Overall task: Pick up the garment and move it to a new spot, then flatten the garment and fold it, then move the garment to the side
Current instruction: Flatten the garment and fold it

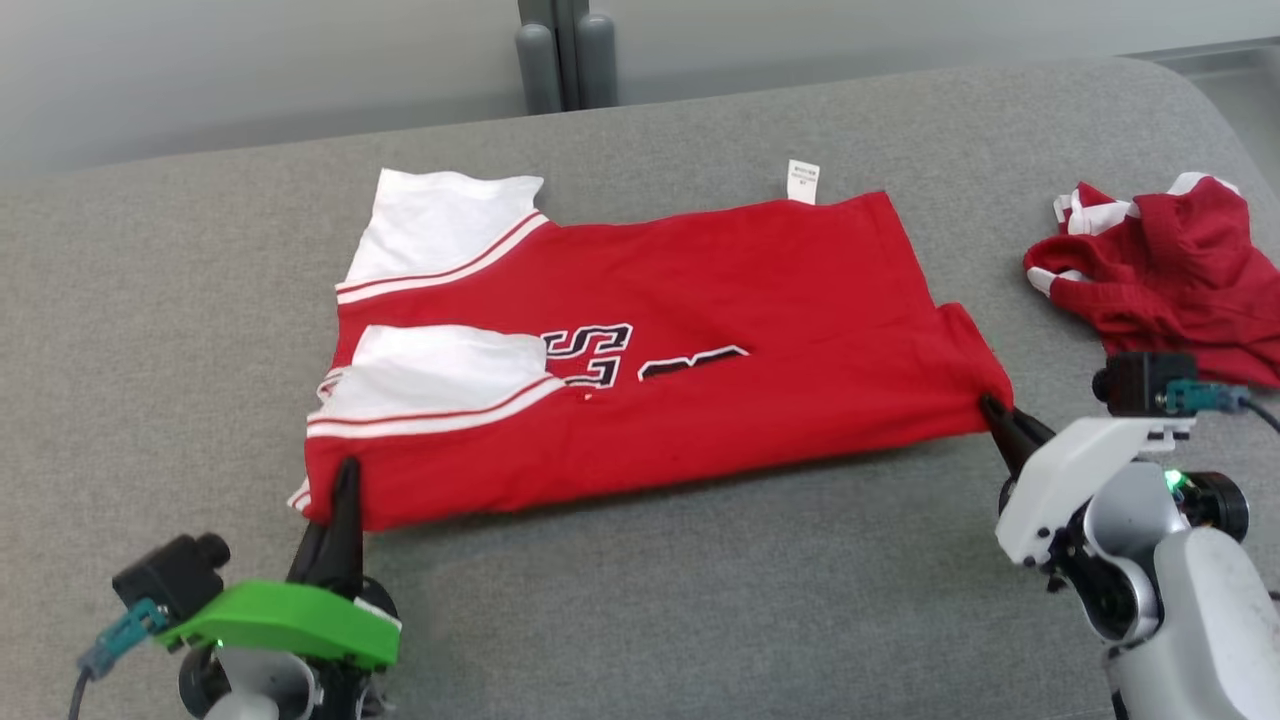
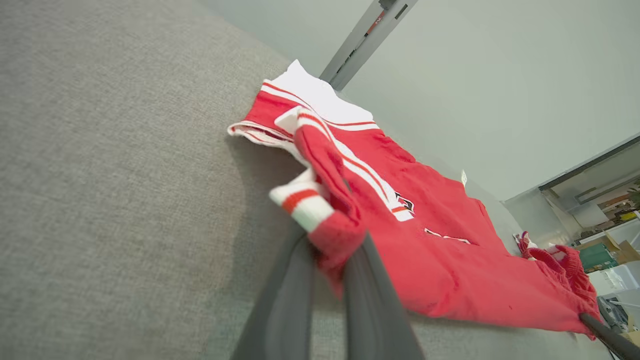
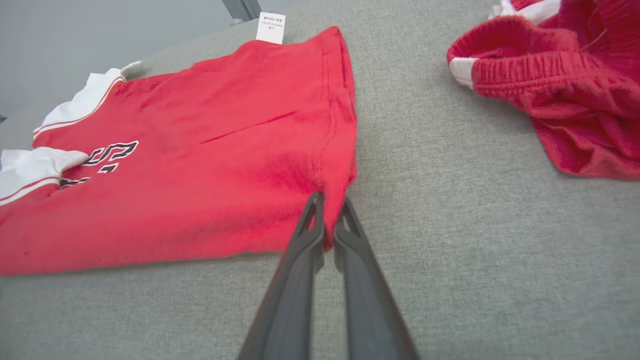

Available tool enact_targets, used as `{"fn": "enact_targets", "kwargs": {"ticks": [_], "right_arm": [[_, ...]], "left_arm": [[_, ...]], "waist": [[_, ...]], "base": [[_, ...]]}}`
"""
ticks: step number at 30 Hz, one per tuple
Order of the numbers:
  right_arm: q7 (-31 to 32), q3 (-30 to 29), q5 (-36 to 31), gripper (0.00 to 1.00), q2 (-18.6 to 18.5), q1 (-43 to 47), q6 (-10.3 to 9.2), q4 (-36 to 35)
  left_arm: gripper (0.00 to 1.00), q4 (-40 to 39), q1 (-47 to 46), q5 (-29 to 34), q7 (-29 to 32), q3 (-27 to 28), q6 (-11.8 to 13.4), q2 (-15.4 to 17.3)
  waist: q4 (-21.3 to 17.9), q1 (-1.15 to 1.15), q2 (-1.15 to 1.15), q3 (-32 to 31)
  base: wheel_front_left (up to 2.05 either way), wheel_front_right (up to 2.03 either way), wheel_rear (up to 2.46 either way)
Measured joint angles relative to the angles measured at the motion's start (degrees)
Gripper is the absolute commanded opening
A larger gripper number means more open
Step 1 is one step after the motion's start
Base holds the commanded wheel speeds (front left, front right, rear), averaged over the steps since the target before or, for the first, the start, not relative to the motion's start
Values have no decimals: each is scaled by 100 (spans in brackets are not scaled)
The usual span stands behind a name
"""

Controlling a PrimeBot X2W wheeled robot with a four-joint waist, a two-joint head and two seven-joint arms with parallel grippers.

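The garment (image 1: 700, 370), a red jersey with white sleeves and black lettering, lies folded lengthwise on the grey cushion. My left gripper (image 1: 345, 480) is shut on its near-left corner by the striped collar trim; in the left wrist view the gripper (image 2: 327, 250) pinches bunched red cloth of the garment (image 2: 440, 260). My right gripper (image 1: 990, 408) is shut on the near-right hem corner, and in the right wrist view the gripper (image 3: 327, 212) clamps the edge of the garment (image 3: 210, 165). A white label (image 1: 802, 181) sticks out at the far edge.
Crumpled red shorts (image 1: 1170, 270) with white trim lie at the right of the cushion, close behind my right wrist; they appear as the red shorts (image 3: 560, 85) in the right wrist view. The grey cushion (image 1: 650, 600) extends in front. A grey post (image 1: 565, 50) stands behind.
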Motion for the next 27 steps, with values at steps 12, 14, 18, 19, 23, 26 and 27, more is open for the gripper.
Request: {"fn": "enact_targets", "kwargs": {"ticks": [12, 14, 18, 19, 23, 26, 27], "right_arm": [[-489, -149, -189, 2, 154, 1526, 2, -650], [-635, -145, -285, 31, 166, 1591, 2, -572], [-921, -33, -244, 100, 166, 1656, 2, -364], [-991, -26, -244, 100, 164, 1661, 2, -336], [-1260, -79, -431, 100, 166, 1668, 2, -324], [-1425, -143, -590, 100, 161, 1582, 2, -400], [-1468, -148, -638, 100, 161, 1501, 2, -447]], "left_arm": [[0, -122, 1186, -242, 84, -62, 278, -47], [6, -49, 1219, -167, 112, -105, 328, -21], [100, 35, 1219, -124, 221, -121, 433, 60], [100, 29, 1219, -52, 226, -130, 456, 133], [100, -156, 1223, 288, 187, -152, 634, 437], [100, -413, 1200, 474, 264, -148, 735, 684], [100, -485, 1123, 536, 321, -122, 760, 828]], "waist": [[28, 0, 0, -192], [12, 0, 0, -199], [-33, 0, 0, -205], [-45, 0, 0, -201], [-96, 0, 0, -163], [-138, 0, 0, -99], [-151, 0, 0, -70]], "base": [[0, 0, 0], [0, 0, 0], [0, 0, 0], [0, 0, 0], [0, 0, 0], [0, 0, 0], [0, 0, 0]]}}
